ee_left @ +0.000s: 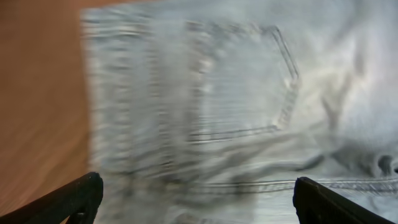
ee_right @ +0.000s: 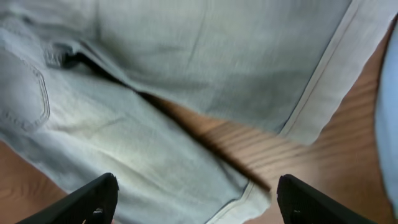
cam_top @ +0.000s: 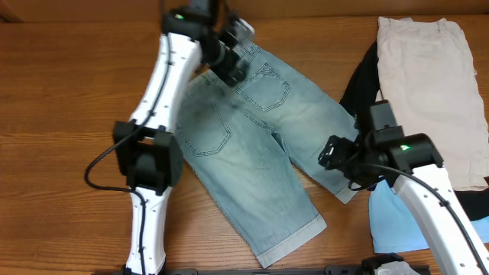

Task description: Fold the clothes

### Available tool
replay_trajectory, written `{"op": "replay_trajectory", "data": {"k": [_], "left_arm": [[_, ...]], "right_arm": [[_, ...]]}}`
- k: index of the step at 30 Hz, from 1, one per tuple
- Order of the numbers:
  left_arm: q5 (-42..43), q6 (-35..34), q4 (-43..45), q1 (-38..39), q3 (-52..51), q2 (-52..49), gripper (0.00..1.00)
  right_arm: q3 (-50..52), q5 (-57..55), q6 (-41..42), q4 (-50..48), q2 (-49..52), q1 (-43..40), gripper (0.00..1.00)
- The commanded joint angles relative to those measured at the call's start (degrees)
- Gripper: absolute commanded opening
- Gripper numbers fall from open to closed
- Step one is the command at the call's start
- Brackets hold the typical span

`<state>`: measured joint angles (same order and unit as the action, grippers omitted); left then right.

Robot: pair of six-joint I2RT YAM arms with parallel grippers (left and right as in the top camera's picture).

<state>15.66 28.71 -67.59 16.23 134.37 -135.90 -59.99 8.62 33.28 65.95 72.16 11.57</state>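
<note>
Two wide-spread grippers, nothing pinched: left gripper [cam_top: 231, 70] over the far waistband of the denim shorts [cam_top: 252, 145], right gripper [cam_top: 330, 156] above their right leg hem. Flat on wooden table [cam_top: 61, 92], beige shorts [cam_top: 428, 76] far right.

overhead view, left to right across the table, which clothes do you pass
denim shorts -> black garment -> beige shorts; the sky-blue garment lies nearer the front, under the span of the last two, so it is left out of the order
</note>
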Motion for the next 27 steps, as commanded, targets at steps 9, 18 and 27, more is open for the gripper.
{"op": "replay_trajectory", "data": {"k": [9,18,27], "left_arm": [[-7.1,1.8,7.1,3.3,-14.1,0.2,1.0],[-10.7,-2.5,9.9,3.2,-19.9,-1.5,1.0],[-21.0,-15.2,10.7,2.3,-19.9,-7.9,1.0]], "right_arm": [[-1.3,-0.4,-4.7,-0.5,-0.6,-1.6,0.86],[-1.2,-0.4,-4.6,-1.4,-0.2,-1.6,0.89],[-1.2,-0.4,-4.9,-1.7,0.0,-1.6,0.9]]}}
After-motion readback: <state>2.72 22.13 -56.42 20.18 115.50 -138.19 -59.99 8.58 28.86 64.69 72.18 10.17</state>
